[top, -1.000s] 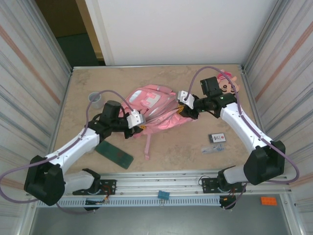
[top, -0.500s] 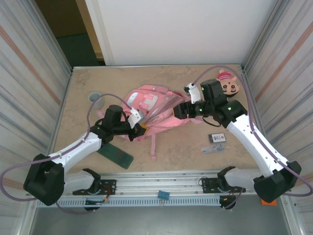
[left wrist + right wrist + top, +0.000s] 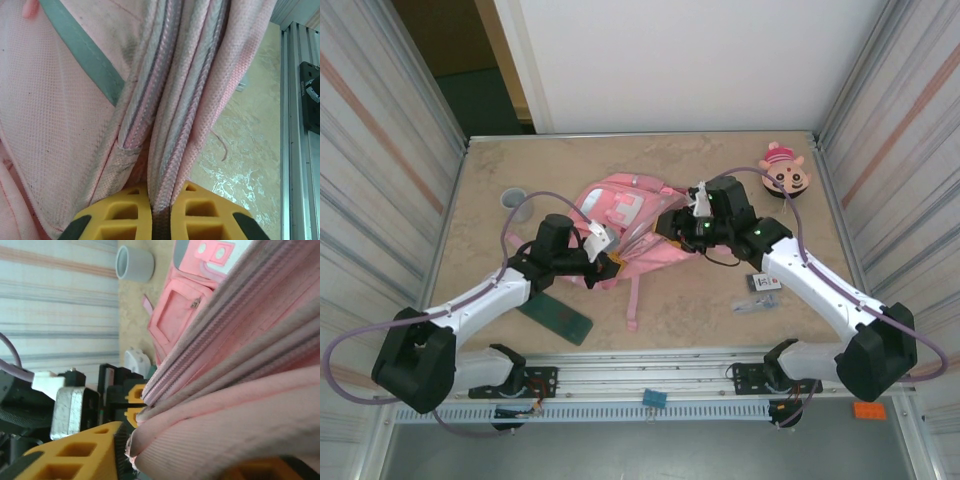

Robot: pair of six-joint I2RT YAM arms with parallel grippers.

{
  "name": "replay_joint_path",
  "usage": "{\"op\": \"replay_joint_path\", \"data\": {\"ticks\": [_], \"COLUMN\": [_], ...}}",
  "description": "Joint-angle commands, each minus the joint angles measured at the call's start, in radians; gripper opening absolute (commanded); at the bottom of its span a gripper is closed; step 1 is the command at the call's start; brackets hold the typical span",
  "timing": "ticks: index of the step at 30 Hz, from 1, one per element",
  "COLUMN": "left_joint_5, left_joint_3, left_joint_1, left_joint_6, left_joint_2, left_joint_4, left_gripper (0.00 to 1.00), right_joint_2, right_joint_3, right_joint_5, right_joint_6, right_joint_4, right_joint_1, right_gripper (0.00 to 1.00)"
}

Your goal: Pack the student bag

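The pink student bag (image 3: 632,212) lies mid-table with its opening turned toward the arms. My left gripper (image 3: 609,263) is at the bag's near left edge. In the left wrist view, that gripper (image 3: 160,216) is shut on a zipper edge of the bag (image 3: 75,110), pinched between the yellow pads. My right gripper (image 3: 670,222) is at the bag's right edge. In its wrist view a thick pink fold of the bag (image 3: 240,365) fills the gap of the right gripper (image 3: 175,460), which is closing on it. The left gripper's yellow fingertips (image 3: 133,391) show beyond.
A grey cup (image 3: 514,201) stands left of the bag. A dark green flat book (image 3: 554,315) lies near the left arm. The round plush (image 3: 785,176) sits at the far right. A small card (image 3: 764,282) and a pen-like item (image 3: 753,303) lie front right.
My right gripper moved left along the bag's right edge, uncovering the plush, and is closing for a new hold. The left gripper slid slightly right, still holding the bag's edge.
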Motion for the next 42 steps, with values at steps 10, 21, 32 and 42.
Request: {"op": "replay_joint_path", "data": {"ticks": [10, 21, 32, 42], "left_joint_5": [-0.007, -0.245, -0.261, -0.289], "left_joint_3": [-0.025, 0.108, 0.214, 0.227], "left_joint_1": [-0.009, -0.074, -0.098, -0.128], "left_joint_6": [0.069, 0.219, 0.424, 0.427], "left_joint_2": [-0.052, -0.054, -0.101, -0.165], "left_joint_4": [0.008, -0.044, -0.202, -0.264], "left_gripper": [0.50, 0.99, 0.99, 0.99], "right_joint_2": [-0.005, 0.011, 0.002, 0.014], "right_joint_3": [0.055, 0.084, 0.102, 0.147], "right_joint_5": [-0.106, -0.152, -0.182, -0.255], "right_joint_6": [0.046, 0.023, -0.019, -0.086], "right_joint_4": [0.122, 0.065, 0.001, -0.079], "right_joint_1": [-0.049, -0.053, -0.055, -0.057], "right_gripper": [0.04, 0.05, 0.04, 0.04]}}
